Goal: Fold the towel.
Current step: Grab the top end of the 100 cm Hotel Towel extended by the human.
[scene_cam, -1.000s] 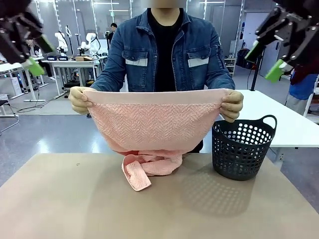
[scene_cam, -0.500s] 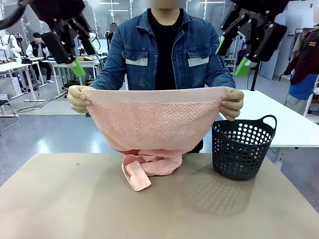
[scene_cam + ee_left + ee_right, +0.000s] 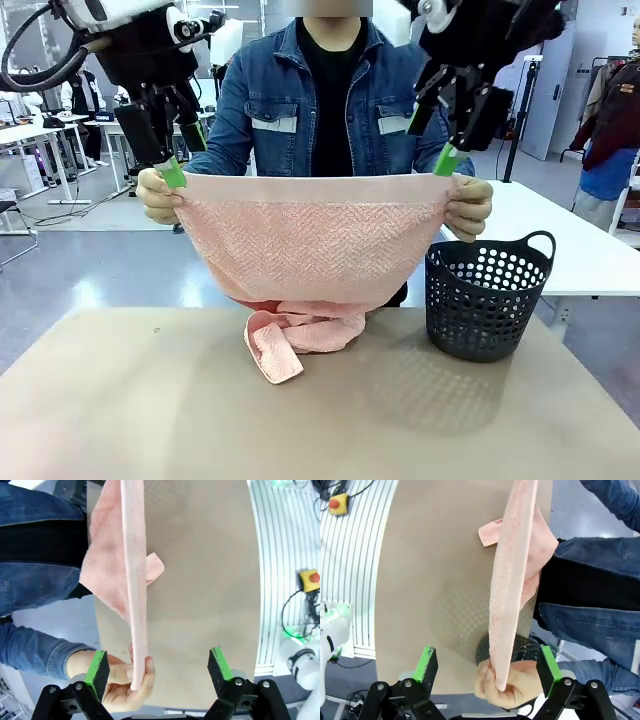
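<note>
A person at the far side holds the pale pink towel (image 3: 310, 245) spread by its two top corners, and its lower end lies bunched on the table (image 3: 120, 400). My left gripper (image 3: 185, 155) hangs open just above the corner in the person's hand (image 3: 158, 197). My right gripper (image 3: 430, 140) hangs open above the other corner and hand (image 3: 468, 208). In the left wrist view the towel's top edge (image 3: 135, 580) runs down between the open fingers of the left gripper (image 3: 158, 666), nearer one pad. In the right wrist view the towel's edge (image 3: 512, 580) ends in the person's fist between the open fingers of the right gripper (image 3: 487, 665).
A dark perforated basket (image 3: 487, 295) stands on the table's right side, close under the person's hand and the right gripper. The near half of the brown table is bare. A white table (image 3: 580, 240) stands behind on the right.
Both arms have come down and inward from the picture's upper corners to just above the towel's held corners. The jaws stayed open. The person kept the towel still.
</note>
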Robot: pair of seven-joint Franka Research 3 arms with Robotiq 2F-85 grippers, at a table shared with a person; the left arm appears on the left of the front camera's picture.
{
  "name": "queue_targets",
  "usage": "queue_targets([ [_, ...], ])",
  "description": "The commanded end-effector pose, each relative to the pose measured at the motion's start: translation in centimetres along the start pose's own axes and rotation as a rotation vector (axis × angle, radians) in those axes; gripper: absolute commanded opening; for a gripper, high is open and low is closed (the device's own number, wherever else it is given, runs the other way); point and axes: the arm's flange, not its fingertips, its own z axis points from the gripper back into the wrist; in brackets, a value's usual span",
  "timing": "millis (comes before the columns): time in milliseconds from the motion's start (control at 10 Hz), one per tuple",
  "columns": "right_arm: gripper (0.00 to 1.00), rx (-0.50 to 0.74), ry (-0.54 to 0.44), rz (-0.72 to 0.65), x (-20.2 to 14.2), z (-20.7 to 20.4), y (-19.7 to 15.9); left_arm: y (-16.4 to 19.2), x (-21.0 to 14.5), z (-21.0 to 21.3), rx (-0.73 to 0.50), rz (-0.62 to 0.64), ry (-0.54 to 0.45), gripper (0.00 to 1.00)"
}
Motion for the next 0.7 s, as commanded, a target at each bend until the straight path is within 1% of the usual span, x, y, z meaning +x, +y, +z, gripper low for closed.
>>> queue_targets([
  [0,1.0,-0.016,0.043,-0.097,0.9,-2.4,-0.8,0.3,0.4,-1.0,0.004,0.031,0.006,1.0],
  [200,1.0,0.001,0.069,-0.111,1.1,-4.5,-1.3,0.8,0.6,-2.5,0.016,0.023,0.021,1.0],
  [300,1.0,-0.001,0.081,-0.131,1.0,-5.5,-1.7,1.0,0.6,-3.2,0.012,0.032,0.037,1.0],
  [400,1.0,-0.019,0.092,-0.138,0.8,-6.4,-2.0,1.4,0.5,-3.9,0.023,0.051,0.032,1.0],
  [500,1.0,-0.008,0.096,-0.123,0.6,-7.2,-2.0,1.5,0.3,-4.6,0.027,0.055,0.026,1.0],
  [600,1.0,-0.003,0.094,-0.127,0.4,-7.8,-1.9,1.6,0.1,-5.4,0.02,0.067,0.047,1.0],
])
